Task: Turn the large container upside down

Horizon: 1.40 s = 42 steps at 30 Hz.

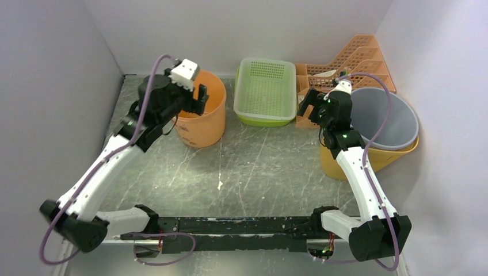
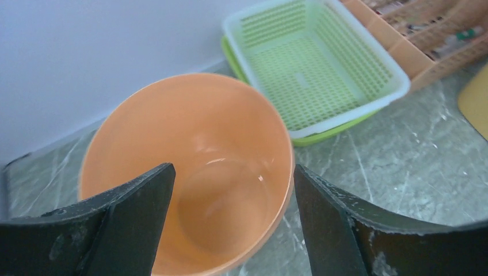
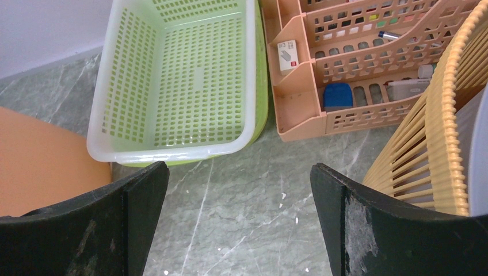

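An orange bucket (image 1: 204, 123) stands upright and empty at the back left; it also shows in the left wrist view (image 2: 190, 144). My left gripper (image 1: 197, 95) is open above its near rim. In the left wrist view the left gripper (image 2: 233, 167) straddles the rim, one finger over the inside and one outside, not touching. A larger yellow slatted basket (image 1: 368, 155) with a grey tub (image 1: 385, 118) inside stands upright at the right. My right gripper (image 1: 308, 103) is open and empty, left of that basket (image 3: 454, 115), above bare table (image 3: 239, 165).
A green and white perforated tray (image 1: 265, 92) sits at the back middle, between the bucket and an orange desk organizer (image 1: 351, 63) holding small items. White walls close in the table on the left, back and right. The arm bases stand at the near edge.
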Each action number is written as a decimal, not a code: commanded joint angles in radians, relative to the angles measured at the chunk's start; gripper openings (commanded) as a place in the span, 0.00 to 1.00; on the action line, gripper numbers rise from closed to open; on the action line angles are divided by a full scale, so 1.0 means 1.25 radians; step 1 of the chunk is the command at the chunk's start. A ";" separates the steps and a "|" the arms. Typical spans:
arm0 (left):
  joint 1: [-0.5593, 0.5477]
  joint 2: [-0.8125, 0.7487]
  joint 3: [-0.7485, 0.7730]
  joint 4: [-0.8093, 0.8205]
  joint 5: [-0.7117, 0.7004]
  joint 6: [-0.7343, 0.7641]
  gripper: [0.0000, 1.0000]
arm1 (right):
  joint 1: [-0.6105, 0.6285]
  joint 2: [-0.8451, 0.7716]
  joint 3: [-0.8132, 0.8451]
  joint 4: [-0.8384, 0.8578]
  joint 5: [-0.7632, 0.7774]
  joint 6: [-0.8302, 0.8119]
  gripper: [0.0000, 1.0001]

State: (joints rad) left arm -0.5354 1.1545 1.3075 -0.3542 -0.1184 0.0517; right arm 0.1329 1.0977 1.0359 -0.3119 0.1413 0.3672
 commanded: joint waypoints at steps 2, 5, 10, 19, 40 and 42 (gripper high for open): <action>0.000 0.169 0.076 0.003 0.198 0.053 0.84 | -0.002 0.000 -0.016 0.009 0.012 0.004 0.95; -0.003 0.226 0.076 0.002 0.187 0.061 0.83 | -0.002 -0.002 -0.019 0.008 0.017 0.001 0.95; -0.010 0.245 0.053 0.024 0.184 0.075 0.84 | -0.002 0.001 -0.023 0.011 0.029 -0.005 0.95; -0.017 0.278 0.058 -0.015 0.174 0.080 0.83 | -0.002 0.011 -0.061 0.030 0.021 0.001 0.95; -0.072 0.353 0.042 -0.079 -0.102 0.021 0.08 | -0.002 0.005 -0.067 0.030 0.040 0.002 0.95; -0.073 0.361 0.051 -0.099 -0.132 0.016 0.07 | -0.002 0.003 -0.069 0.030 0.042 0.003 0.95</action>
State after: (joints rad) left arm -0.6254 1.5780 1.3621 -0.3927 -0.1726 0.1112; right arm 0.1349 1.1145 0.9680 -0.2882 0.1535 0.3660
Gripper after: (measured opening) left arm 0.445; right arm 0.955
